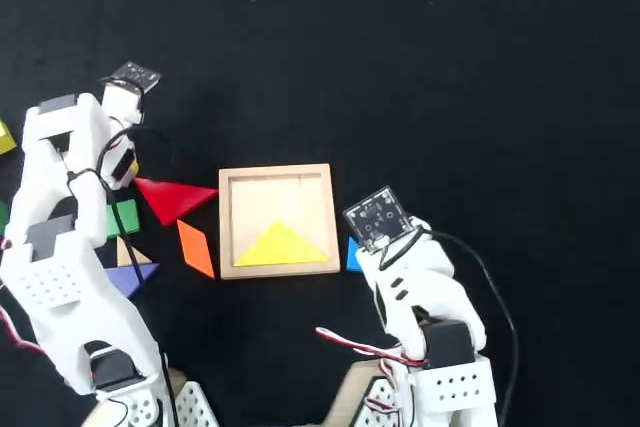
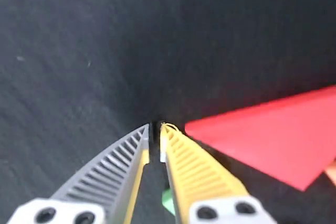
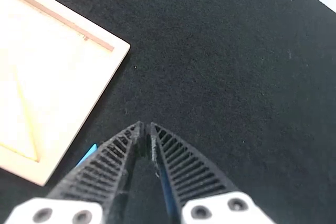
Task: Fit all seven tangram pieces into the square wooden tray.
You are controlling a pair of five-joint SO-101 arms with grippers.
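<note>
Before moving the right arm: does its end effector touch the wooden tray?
Apart. The right wrist view shows black cloth between the right end effector and the wooden tray edge.

In the high view, the blue piece (image 1: 352, 253) lay mostly under the right arm (image 1: 425, 292) at lower centre. The left arm (image 1: 70, 247) half hid the green piece (image 1: 122, 217). The left edge cut off 1 small yellow piece (image 1: 4, 137).
</note>
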